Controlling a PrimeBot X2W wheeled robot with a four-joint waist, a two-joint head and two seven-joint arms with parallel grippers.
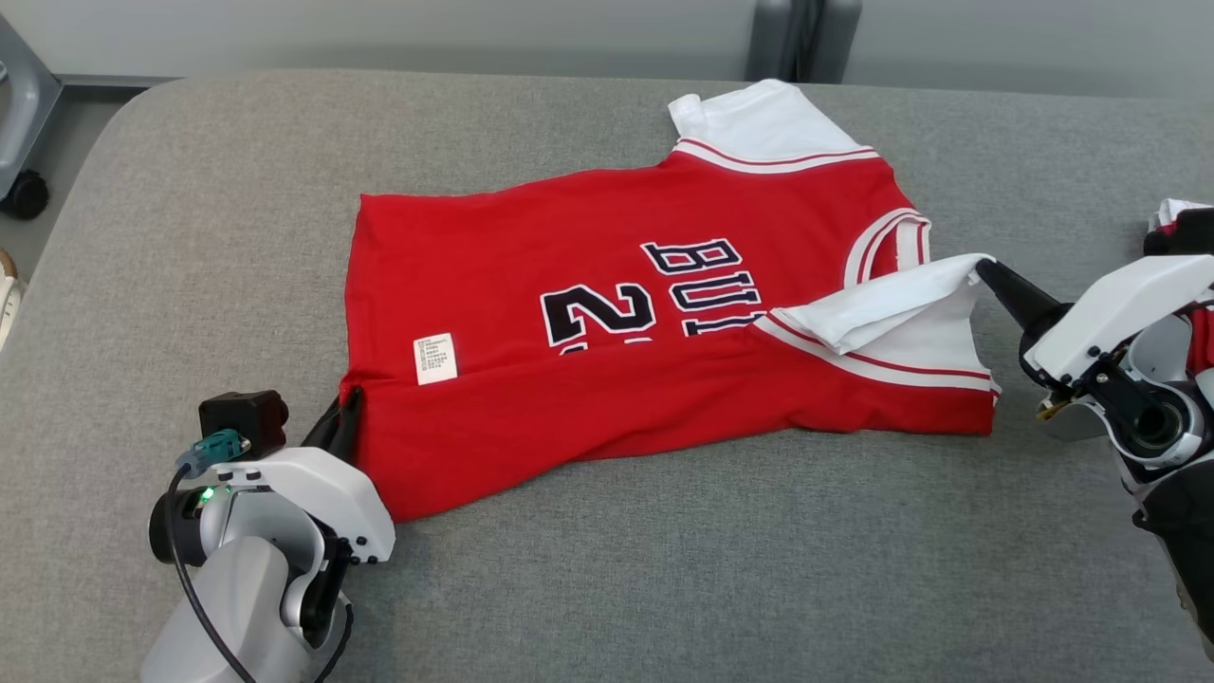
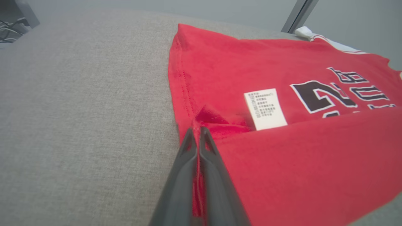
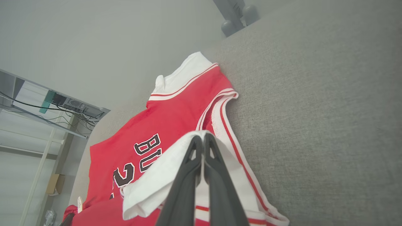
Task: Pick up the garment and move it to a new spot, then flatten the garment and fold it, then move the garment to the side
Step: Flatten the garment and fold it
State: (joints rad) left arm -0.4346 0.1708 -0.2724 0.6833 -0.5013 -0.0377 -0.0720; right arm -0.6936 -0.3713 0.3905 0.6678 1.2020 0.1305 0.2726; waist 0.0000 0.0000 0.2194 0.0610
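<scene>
The red garment lies half folded on the grey cushion and looks light and limp, so the edges are the good places to hold: the left gripper pinches the hem corner, the right gripper pinches the white sleeve.

White wrist shells, grey forearm, black cable, dark gripper fingers
</scene>
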